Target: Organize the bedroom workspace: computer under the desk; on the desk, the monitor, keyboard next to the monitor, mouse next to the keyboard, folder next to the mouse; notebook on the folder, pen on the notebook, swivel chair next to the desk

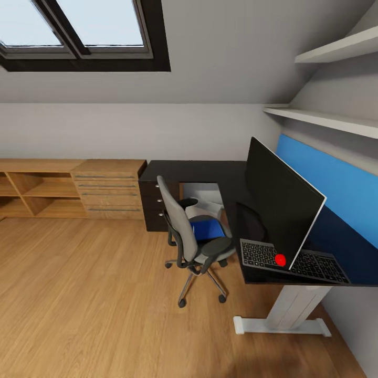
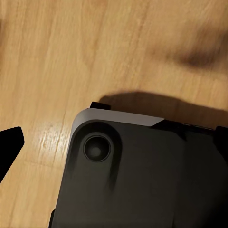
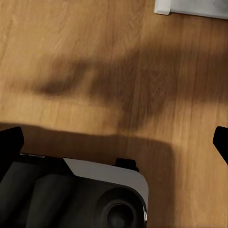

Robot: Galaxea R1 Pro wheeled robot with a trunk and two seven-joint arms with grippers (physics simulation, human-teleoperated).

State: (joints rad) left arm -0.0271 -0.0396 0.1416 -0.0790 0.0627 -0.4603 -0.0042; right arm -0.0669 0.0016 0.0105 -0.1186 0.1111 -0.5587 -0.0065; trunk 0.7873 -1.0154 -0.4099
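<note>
Wrist views sit nearest: both look down at wood floor (image 3: 95,57) over the robot's own dark base (image 2: 142,180), and only dark finger tips show at the frame edges of the left gripper (image 2: 9,147) and the right gripper (image 3: 114,142). In the right wrist view the tips stand wide apart with nothing between them; in the left wrist view I cannot tell how the jaws stand. Neither holds anything visible. In the head view, centre of frame, the swivel chair (image 1: 195,241) stands just beside the black desk (image 1: 210,173), with the blue folder (image 1: 206,229) on its seat. I judge the step in hand to be the approach to that folder: drive in from the open floor at lower left, stop square to the seat, and reach past the armrests without nudging the chair. Further right, the keyboard (image 1: 294,261) lies at the desk's near edge with a red mouse (image 1: 280,259) on it, partly under the tilted monitor (image 1: 281,202). The folder is half hidden by the chair back and armrest. A pale shape in the shadow under the desk may be the computer; it is hard to make out.
</note>
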